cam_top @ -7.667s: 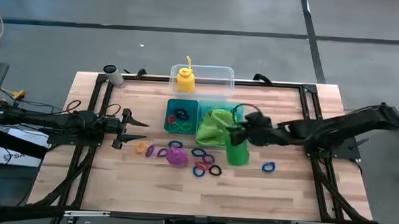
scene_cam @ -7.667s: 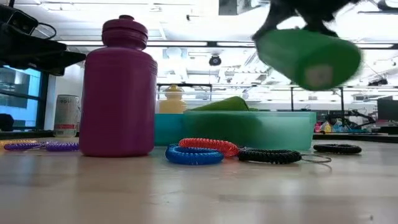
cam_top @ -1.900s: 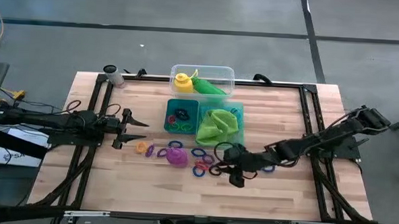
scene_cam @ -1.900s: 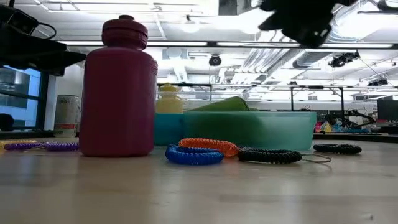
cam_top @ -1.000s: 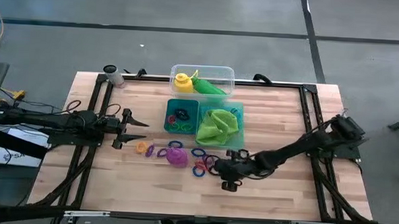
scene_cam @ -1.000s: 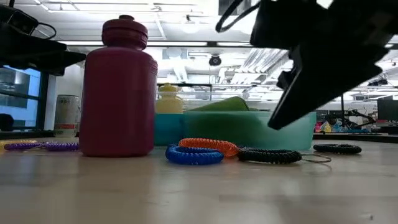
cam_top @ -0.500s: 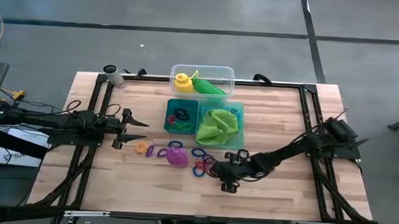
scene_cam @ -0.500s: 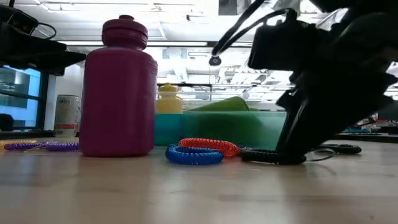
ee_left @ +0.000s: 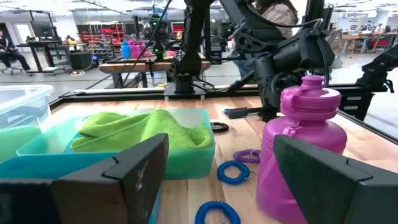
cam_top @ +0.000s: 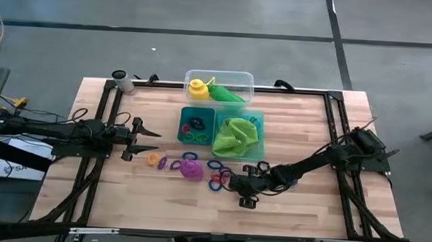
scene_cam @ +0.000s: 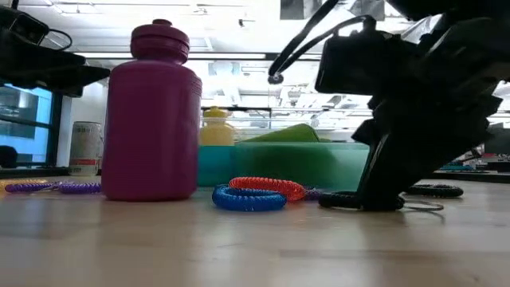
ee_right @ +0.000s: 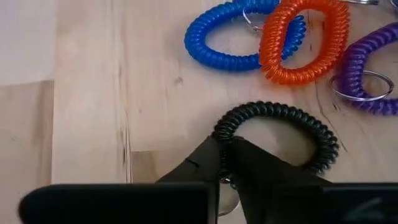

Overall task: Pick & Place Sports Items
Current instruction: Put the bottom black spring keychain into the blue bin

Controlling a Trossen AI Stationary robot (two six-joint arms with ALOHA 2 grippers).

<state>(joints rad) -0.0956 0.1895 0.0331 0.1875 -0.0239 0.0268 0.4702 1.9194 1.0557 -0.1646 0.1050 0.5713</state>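
Note:
My right gripper (cam_top: 240,188) is down at the table in front of the teal tray, shut on a black coil ring (ee_right: 280,134); it also shows in the low view (scene_cam: 381,195). A blue ring (ee_right: 230,37), an orange ring (ee_right: 298,43) and a purple ring (ee_right: 367,68) lie flat just beyond it. The purple bottle (cam_top: 192,169) stands upright on the table to the left. The yellow bottle (cam_top: 197,86) stands in the clear tub. A lime-green cloth (cam_top: 233,136) lies in the tray. My left gripper (cam_top: 154,134) waits open at the table's left. My right gripper pinches the black ring's coil (ee_right: 225,132) between its two fingertips, at one point on the side of the loop. The fingers slant down from the table's right. The ring lies flat on the table (scene_cam: 358,201).
The teal two-part tray (cam_top: 253,146) holds several rings in its left half (cam_top: 194,127). The clear tub (cam_top: 243,82) stands behind it with a green item (cam_top: 228,94) inside. More rings (cam_top: 163,162) lie left of the purple bottle. A can (cam_top: 120,79) stands at the far left.
My right gripper has come down from above the table onto the black ring, and its fingers now stand at table level. The black ring has slid a little toward the table's right. My left arm has kept still.

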